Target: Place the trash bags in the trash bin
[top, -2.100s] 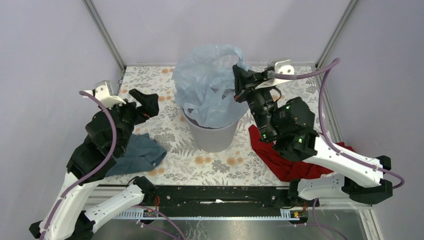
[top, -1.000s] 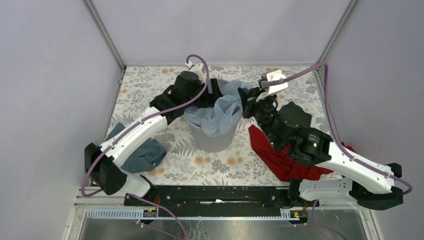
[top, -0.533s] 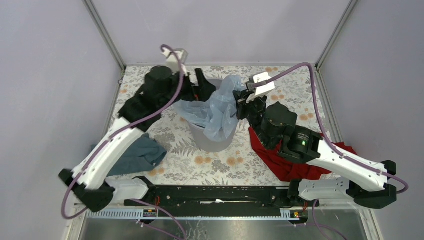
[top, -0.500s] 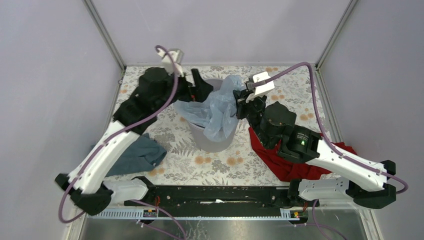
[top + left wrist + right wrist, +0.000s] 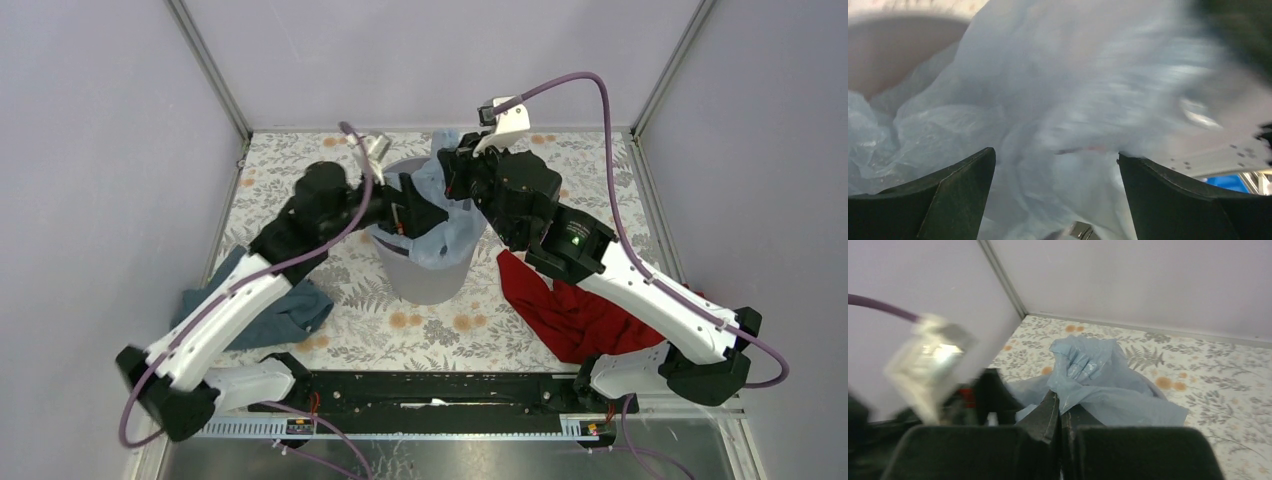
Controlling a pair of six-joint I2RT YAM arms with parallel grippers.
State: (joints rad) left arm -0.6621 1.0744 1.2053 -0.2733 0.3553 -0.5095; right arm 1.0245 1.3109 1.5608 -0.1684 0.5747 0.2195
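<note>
The thin, see-through pale-blue plastic bag [image 5: 447, 240] is sitting partly inside the round grey plastic bin [image 5: 425, 285] and spilling over its rim. The right gripper [image 5: 1058, 402] is pinching a bunched fold of it. The left gripper [image 5: 1055, 154] is gaping wide over the bag, holding nothing. The bag is looking light, floppy and slippery, so grabbing a thick bunch is probably best.

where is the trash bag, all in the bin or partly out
Partly in. The trash bag sits in the trash bin, one fold drapes over its near rim, and the right gripper pinches another bunch.
</note>
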